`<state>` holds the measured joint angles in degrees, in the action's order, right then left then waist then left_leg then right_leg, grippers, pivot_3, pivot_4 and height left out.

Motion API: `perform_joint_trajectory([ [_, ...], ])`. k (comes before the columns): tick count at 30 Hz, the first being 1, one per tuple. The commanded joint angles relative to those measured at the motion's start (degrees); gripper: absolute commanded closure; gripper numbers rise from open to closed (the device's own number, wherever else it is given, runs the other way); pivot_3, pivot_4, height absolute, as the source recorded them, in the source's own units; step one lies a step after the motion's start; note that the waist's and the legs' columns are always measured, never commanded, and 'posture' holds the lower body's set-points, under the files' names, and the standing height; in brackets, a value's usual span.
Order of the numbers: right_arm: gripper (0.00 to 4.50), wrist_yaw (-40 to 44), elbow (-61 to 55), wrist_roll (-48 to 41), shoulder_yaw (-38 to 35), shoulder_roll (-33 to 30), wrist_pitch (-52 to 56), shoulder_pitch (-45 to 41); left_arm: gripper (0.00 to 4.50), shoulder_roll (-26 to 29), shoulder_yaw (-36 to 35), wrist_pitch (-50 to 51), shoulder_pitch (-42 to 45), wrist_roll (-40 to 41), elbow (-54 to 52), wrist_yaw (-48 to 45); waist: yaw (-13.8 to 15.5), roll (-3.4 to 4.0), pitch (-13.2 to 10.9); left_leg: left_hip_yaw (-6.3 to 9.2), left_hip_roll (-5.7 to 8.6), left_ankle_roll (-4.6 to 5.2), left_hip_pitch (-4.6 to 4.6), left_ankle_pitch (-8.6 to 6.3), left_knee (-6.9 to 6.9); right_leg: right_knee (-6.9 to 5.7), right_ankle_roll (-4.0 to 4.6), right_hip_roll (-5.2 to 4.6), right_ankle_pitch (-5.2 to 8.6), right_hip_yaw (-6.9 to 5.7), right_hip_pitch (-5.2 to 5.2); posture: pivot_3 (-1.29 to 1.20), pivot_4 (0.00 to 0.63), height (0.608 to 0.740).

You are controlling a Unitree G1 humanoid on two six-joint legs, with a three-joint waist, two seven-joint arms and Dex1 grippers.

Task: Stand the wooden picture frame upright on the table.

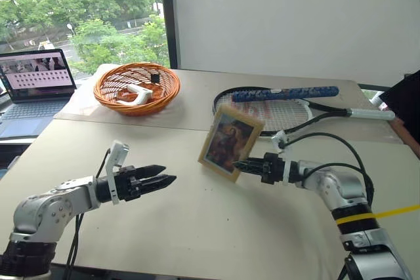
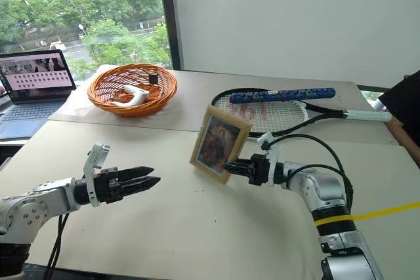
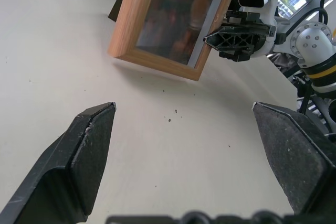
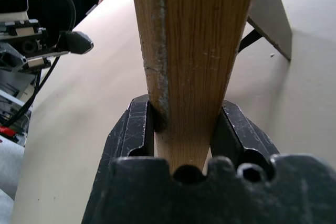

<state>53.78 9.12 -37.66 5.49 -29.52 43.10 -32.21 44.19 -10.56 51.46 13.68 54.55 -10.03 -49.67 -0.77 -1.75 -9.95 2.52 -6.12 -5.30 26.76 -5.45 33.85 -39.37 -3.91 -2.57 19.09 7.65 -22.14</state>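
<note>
Here the table [image 1: 197, 227] is taking most of the scene, a wide beige top w/ seams between its sections. On its far part a tennis racket [image 1: 275, 111] is lying flat, w/ a blue patterned roll across it, and to the left of it an orange wicker basket [image 1: 136, 87] is sitting w/ a white object inside. A laptop [image 1: 34, 86] is standing open at the far left edge, screen lit. At the right edge of the head views a person's dark sleeve [image 1: 403, 100] is showing.

The wooden picture frame [image 1: 231, 142] is standing about in the middle of the table, just in front of the racket, tilted back a bit, picture side facing toward the robot's left. Its bottom edge is resting on the table and the stand flap [image 4: 270, 11] is sticking out behind it, as the right wrist view is showing.

The right gripper [image 1: 244, 165] is clamping the frame's side edge, one finger on each face of the wood. The left gripper [image 1: 164, 176] is hovering over the table, well apart from the frame, w/ its fingers [image 3: 84, 150] spread wide and holding nothing.
</note>
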Motion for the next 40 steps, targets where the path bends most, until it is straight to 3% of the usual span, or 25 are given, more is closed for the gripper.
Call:
perform_joint_trajectory([
  [1, 3.29, 1.0, -3.8, 2.4, 1.9, -0.2, 0.0, 2.0, 0.00, -0.5, 0.0, -0.5, 1.2, -0.8, 0.5, -1.2, 0.0, 0.00, 0.0, 0.00, 0.00, 0.00, 0.00, 0.00, -0.01, 0.00, 0.00, 0.00, 0.00, 0.00, 0.00, 0.00, 0.150, 0.697],
  [7, 3.30, 0.5, -7.8, 7.9, 4.5, -0.2, -4.4, 4.2, 0.00, -1.3, 0.1, -0.9, 1.2, -2.3, 0.4, -1.6, 0.0, 0.00, 0.0, 0.01, 0.00, 0.00, 0.00, 0.00, -0.02, 0.00, 0.00, 0.00, 0.00, -0.01, 0.00, 0.00, 0.150, 0.697],
  [9, 2.29, 0.1, -8.1, 8.5, 4.1, 0.1, -5.0, 4.4, 0.00, -1.4, 0.2, -1.1, 1.1, -2.8, 0.4, -1.9, -0.1, -0.01, 0.0, 0.01, 0.00, 0.00, -0.01, 0.00, -0.02, 0.00, 0.00, 0.01, 0.00, -0.01, 0.00, 0.00, 0.150, 0.697],
  [16, 0.05, -0.2, -8.6, 5.2, -1.9, -0.7, -1.2, 4.4, 0.00, -1.3, 0.6, -2.3, 2.2, -5.0, 2.3, -4.5, -0.1, 0.00, 0.0, 0.04, -0.01, 0.00, 0.06, 0.01, 0.01, -0.01, 0.01, 0.02, 0.00, -0.03, -0.04, 0.00, 0.150, 0.697],
  [22, 0.05, 1.4, -12.8, 1.9, -9.0, -5.9, 0.6, 10.5, 0.00, -2.4, -0.1, -5.1, 2.4, -7.0, 3.1, -5.2, 0.4, 0.00, 0.0, 0.05, 0.00, 0.00, 0.08, 0.01, -0.01, 0.01, 0.00, 0.01, 0.01, -0.06, -0.01, 0.00, 0.150, 0.697],
  [26, 0.05, 4.6, -24.7, 3.8, -15.0, -11.0, -9.4, 22.3, 0.00, -4.9, 0.0, -17.0, -1.3, -17.6, 2.9, 0.9, 0.6, 0.16, 0.0, 0.06, -0.01, 0.02, 0.11, -0.01, -0.04, 0.04, 0.01, 0.02, 0.01, -0.07, -0.04, 0.00, 0.150, 0.697],
  [28, 0.05, 0.3, -28.7, 7.9, -17.5, -10.1, -16.1, 26.8, 0.00, -5.8, 0.2, -21.8, -2.3, -22.1, 3.3, 3.2, 0.2, 0.15, 0.0, 0.06, -0.01, 0.09, 0.09, -0.05, -0.04, 0.09, 0.01, 0.02, 0.04, -0.07, 0.00, 0.00, 0.150, 0.697],
  [32, 0.05, -9.7, -31.4, 12.0, -20.0, -6.0, -18.6, 31.3, 0.00, -5.7, 3.4, -32.4, -4.3, -31.9, 4.5, 4.4, -0.3, 0.12, 0.0, 0.07, -0.02, 0.05, 0.04, 0.05, 0.03, 0.07, -0.04, 0.02, -0.01, -0.06, 0.02, 0.00, 0.150, 0.697],
  [40, 0.05, -15.9, -32.8, 16.4, -17.8, -2.6, -20.0, 36.8, 0.00, -8.1, 4.7, -34.3, -3.3, -34.3, 4.0, 5.4, 0.1, 0.12, 0.1, 0.07, 0.00, 0.06, 0.06, 0.17, 0.04, 0.07, -0.06, 0.00, -0.10, -0.05, 0.03, 0.00, 0.150, 0.697],
])
